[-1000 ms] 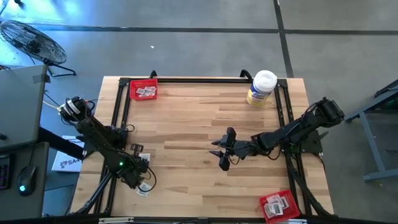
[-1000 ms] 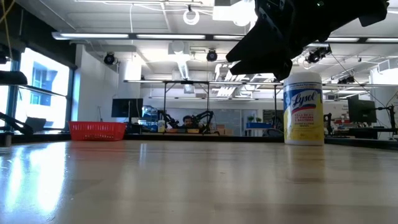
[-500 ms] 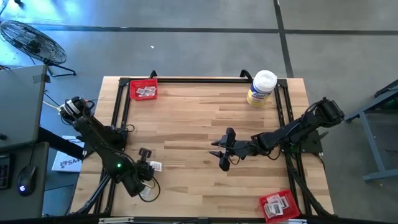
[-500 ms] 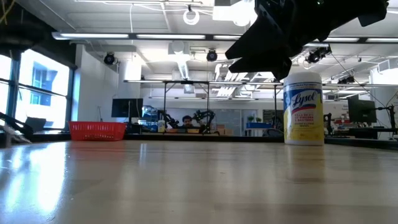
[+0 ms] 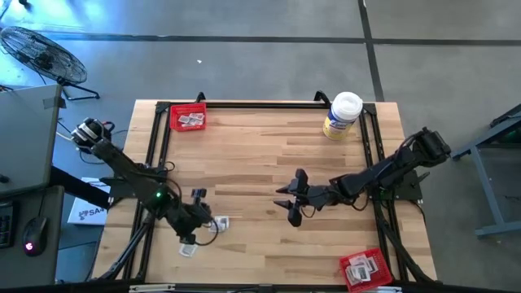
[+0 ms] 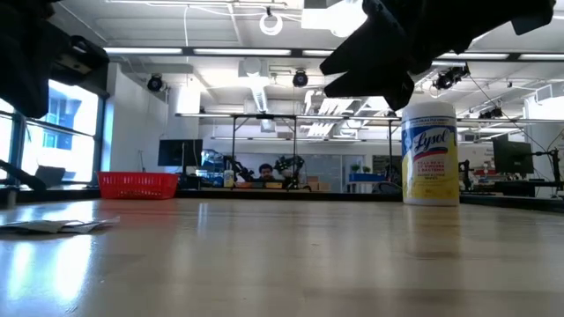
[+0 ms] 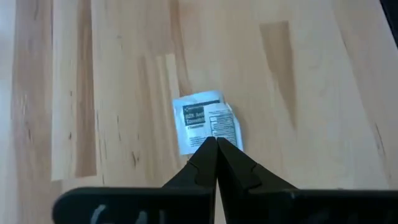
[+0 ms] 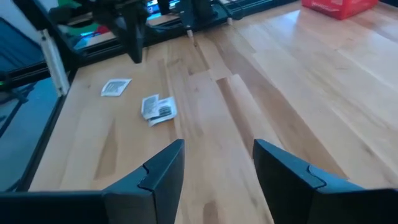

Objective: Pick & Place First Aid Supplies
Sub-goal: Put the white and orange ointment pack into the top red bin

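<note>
L claw (image 7: pixel 216 144) shut, tips over packet (image 7: pixel 206 122); R claw (image 8: pixel 216 163) open.

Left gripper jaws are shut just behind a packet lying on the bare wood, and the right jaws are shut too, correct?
Not quite. The right gripper is open, as the right wrist view shows. The left gripper is shut behind the packet on the table.

white-lidded tub (image 5: pixel 342 115), floor fan (image 5: pixel 42 54), computer mouse (image 5: pixel 31 242)
</note>
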Robot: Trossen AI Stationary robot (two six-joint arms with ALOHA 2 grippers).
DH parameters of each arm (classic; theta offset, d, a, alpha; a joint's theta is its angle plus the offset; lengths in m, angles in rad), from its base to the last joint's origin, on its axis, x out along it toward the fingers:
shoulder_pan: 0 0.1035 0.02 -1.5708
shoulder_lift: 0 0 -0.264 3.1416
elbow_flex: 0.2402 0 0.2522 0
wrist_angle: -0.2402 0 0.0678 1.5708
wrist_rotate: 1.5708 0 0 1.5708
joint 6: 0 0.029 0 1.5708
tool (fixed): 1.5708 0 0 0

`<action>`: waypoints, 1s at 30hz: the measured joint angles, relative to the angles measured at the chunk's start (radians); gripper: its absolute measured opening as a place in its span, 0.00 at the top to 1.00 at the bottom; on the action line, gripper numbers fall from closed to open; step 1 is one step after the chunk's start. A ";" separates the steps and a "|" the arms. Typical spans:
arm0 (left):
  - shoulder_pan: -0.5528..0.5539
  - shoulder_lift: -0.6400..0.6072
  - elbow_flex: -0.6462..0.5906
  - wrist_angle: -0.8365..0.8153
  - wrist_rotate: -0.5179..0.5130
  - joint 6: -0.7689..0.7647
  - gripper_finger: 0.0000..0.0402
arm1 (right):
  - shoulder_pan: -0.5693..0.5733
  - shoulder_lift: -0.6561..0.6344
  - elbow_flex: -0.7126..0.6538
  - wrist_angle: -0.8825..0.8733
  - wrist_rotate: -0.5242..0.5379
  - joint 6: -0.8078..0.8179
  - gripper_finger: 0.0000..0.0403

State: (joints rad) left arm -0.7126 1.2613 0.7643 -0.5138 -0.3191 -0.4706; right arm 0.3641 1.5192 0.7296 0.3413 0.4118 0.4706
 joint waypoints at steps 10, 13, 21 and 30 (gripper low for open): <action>-0.009 0.140 -0.002 0.103 0.017 -0.044 0.87 | 0.018 0.000 0.000 -0.019 0.021 -0.020 0.54; -0.009 0.198 -0.002 0.124 0.016 -0.076 0.77 | 0.019 0.000 0.000 -0.022 0.022 -0.026 0.54; -0.066 0.314 -0.001 0.204 0.015 -0.011 0.63 | 0.016 0.000 0.000 -0.024 0.027 -0.027 0.54; -0.100 0.340 0.000 0.144 -0.043 -0.141 0.67 | 0.016 0.000 0.000 -0.026 0.050 -0.027 0.54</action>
State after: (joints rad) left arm -0.8124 1.6012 0.7647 -0.3695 -0.3619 -0.6121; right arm 0.3798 1.5192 0.7296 0.3153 0.4618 0.4435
